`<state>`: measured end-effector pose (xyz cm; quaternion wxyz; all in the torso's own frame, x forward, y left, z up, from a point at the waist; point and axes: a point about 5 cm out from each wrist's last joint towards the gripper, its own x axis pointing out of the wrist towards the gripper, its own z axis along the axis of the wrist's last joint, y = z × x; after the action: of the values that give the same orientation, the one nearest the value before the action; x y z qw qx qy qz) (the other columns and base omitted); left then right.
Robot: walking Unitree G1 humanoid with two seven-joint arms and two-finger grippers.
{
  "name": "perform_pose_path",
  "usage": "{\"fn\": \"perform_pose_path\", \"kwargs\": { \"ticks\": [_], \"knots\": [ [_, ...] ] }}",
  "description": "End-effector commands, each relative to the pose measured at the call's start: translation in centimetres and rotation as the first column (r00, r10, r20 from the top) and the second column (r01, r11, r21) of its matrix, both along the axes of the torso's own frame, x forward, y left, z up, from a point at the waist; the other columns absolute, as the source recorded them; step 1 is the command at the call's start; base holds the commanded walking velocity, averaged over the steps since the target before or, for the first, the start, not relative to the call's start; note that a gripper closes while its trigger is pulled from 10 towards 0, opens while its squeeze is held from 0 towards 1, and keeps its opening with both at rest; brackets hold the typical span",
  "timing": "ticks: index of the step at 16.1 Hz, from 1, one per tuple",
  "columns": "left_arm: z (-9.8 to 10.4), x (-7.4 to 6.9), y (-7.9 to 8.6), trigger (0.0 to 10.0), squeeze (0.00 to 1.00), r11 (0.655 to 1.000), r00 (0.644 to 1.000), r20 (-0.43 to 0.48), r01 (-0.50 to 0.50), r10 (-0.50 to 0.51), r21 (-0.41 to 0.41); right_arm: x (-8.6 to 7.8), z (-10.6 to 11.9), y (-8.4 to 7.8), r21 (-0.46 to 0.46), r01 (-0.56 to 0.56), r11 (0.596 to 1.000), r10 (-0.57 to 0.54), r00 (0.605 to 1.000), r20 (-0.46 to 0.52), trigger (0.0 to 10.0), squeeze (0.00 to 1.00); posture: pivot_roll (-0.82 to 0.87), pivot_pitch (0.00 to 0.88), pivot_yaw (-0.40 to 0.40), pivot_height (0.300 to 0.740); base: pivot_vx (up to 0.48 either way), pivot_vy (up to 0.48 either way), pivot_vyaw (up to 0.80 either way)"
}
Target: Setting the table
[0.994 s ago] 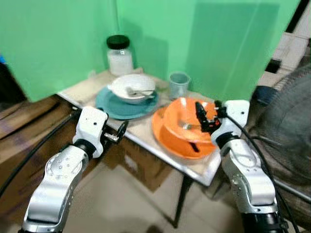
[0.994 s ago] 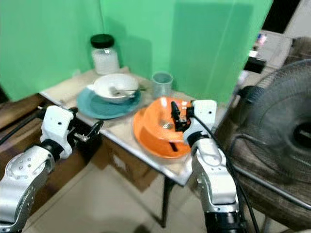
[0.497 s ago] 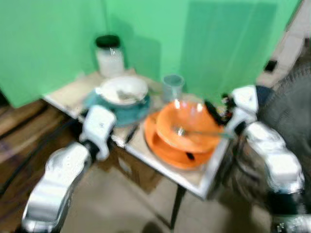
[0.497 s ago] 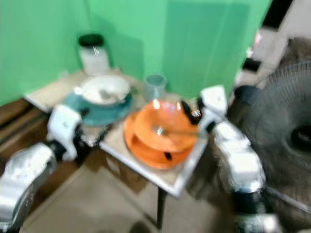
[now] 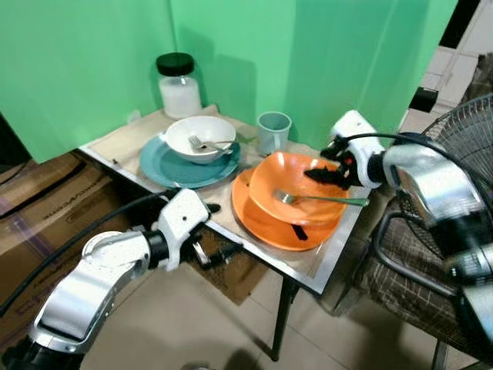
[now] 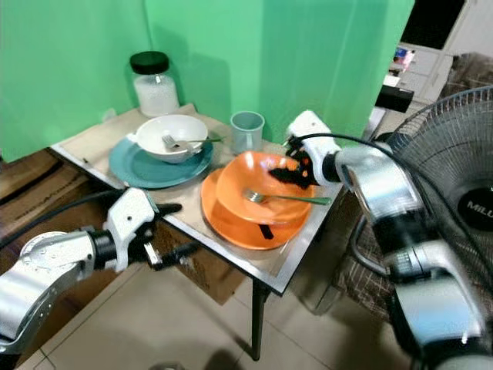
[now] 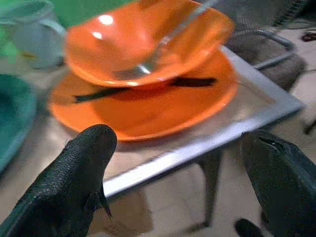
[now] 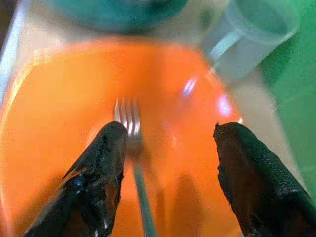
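An orange bowl sits on an orange plate at the table's near right corner. A fork with a green handle lies across the bowl, its handle over the right rim. My right gripper hovers open at the bowl's far right rim, its fingers on either side of the fork's tines, apart from them. My left gripper is open, low at the table's front edge, facing the orange plate. Further left, a white bowl with cutlery rests on a teal plate.
A teal cup and a black-lidded jar stand at the table's back by the green screen. A fan and a checked chair seat crowd the right side. Cardboard boxes sit at the left.
The camera has shifted. My right arm swung from the bowl's front to its far right side, and the fork now lies free across the bowl. My left gripper dropped lower at the table edge.
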<state>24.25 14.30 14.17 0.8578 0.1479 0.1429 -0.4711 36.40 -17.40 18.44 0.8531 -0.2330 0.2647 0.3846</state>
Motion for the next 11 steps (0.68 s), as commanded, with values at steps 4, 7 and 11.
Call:
{"fn": "perform_pose_path", "kwargs": {
  "ticks": [4,7,11],
  "knots": [
    [-0.3,-0.5,-0.4,10.0,0.0,0.999,0.999,-0.026,0.037,-0.037,0.013,0.5,-1.0,-0.1,-0.153,-0.002,0.988,-0.019,0.991,-0.134,10.0,0.0,0.14,0.0,-0.005,0.74,0.0,0.0,0.0],
    [-0.7,-0.6,-0.8,10.0,0.0,0.998,0.998,-0.045,0.051,-0.05,0.027,0.9,-1.9,0.1,-0.247,0.032,0.968,-0.085,0.975,-0.207,9.8,0.0,0.14,0.0,-0.01,0.74,0.0,0.0,0.0],
    [-0.6,-0.4,-1.0,10.0,0.0,0.998,0.998,-0.04,0.055,-0.054,0.027,1.4,-1.6,0.3,-0.248,0.07,0.966,-0.128,0.966,-0.225,0.0,0.0,0.14,0.0,-0.01,0.74,0.0,0.0,0.0]
  ]
}}
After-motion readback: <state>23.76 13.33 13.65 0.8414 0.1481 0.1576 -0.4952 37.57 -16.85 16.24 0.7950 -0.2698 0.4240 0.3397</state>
